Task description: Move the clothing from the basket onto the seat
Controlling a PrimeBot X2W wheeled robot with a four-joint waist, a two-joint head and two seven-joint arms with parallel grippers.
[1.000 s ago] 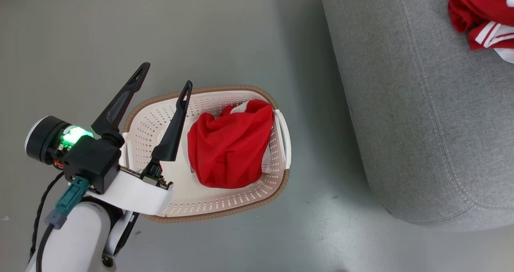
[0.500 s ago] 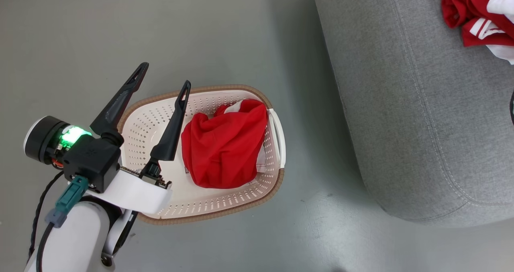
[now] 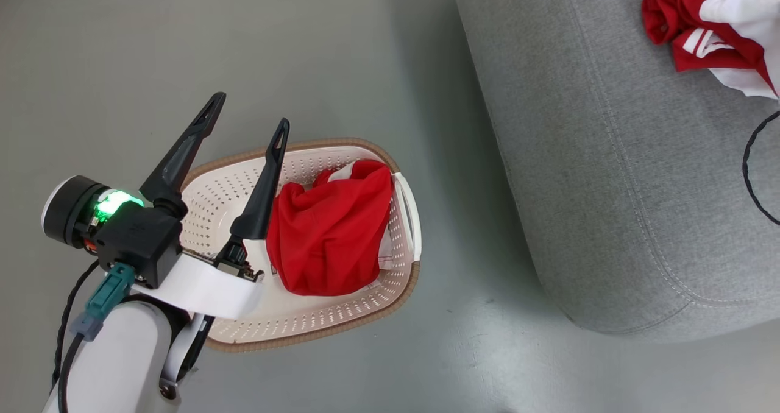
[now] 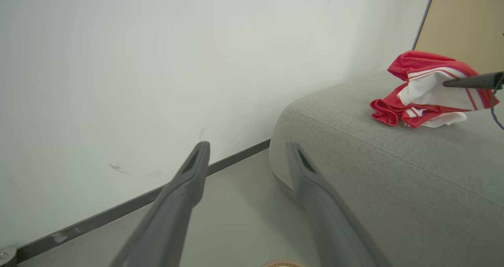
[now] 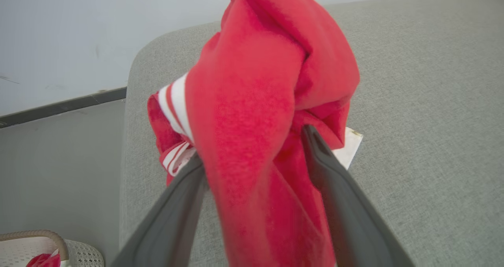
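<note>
Left gripper [image 3: 248, 113] spread wide over basket [image 3: 341, 324] | red garment [image 3: 329, 230] heaped at one end, long axis across basket, white tag [image 3: 384, 253] I can't read | right gripper [image 5: 254, 143] spread around striped garment [image 5: 244, 101] on seat [image 3: 609, 157]

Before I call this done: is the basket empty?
No, a red garment lies bunched inside the basket in the head view.

A plain white wall [image 4: 118, 54] carries faint scuffs low down — a dark skirting strip [image 4: 98, 218] along its foot, smooth grey floor [image 3: 213, 35] below, a tan panel [image 4: 468, 19] at its right end.
</note>
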